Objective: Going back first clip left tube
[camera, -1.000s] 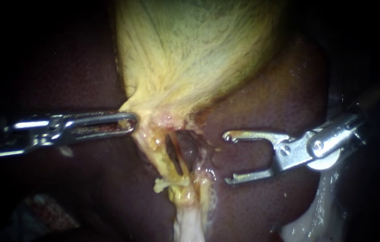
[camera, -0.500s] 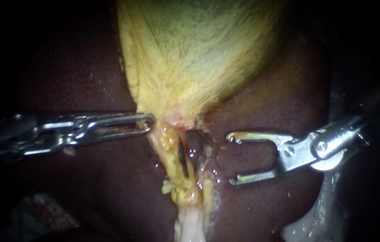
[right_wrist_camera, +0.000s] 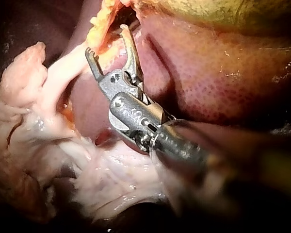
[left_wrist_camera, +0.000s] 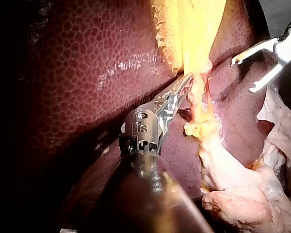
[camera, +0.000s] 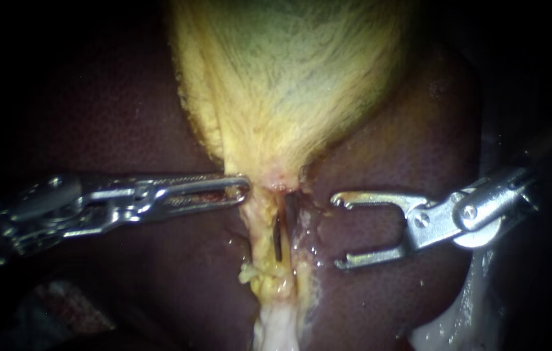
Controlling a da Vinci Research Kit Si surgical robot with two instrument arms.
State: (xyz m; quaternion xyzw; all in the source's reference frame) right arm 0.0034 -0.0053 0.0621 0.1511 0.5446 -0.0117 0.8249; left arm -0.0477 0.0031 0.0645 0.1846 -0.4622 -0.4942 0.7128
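The yellow gallbladder (camera: 289, 84) narrows to a neck over the dark liver (camera: 386, 149). Below the neck run two pale strands: the left tube (camera: 261, 227) and the right tube (camera: 300, 237), with a dark narrow slit (camera: 279, 237) between them. I cannot make out a clip. My left instrument (camera: 244, 187) is shut on the yellow tissue at the neck's left edge, as the left wrist view (left_wrist_camera: 186, 83) also shows. My right instrument (camera: 337, 231) stands open and empty just right of the tubes, apart from them; its hooked jaws (right_wrist_camera: 106, 41) point at the strands.
Pale whitish tissue (camera: 276, 331) hangs below the tubes. More of it lies under my right instrument's shaft (camera: 458, 318) and spreads beside it in the right wrist view (right_wrist_camera: 48, 145). Liver surrounds the site on both sides.
My left instrument has moved right with the neck tissue in its jaws. The strands now hang straighter and the slit between them is narrower. The right instrument has barely moved.
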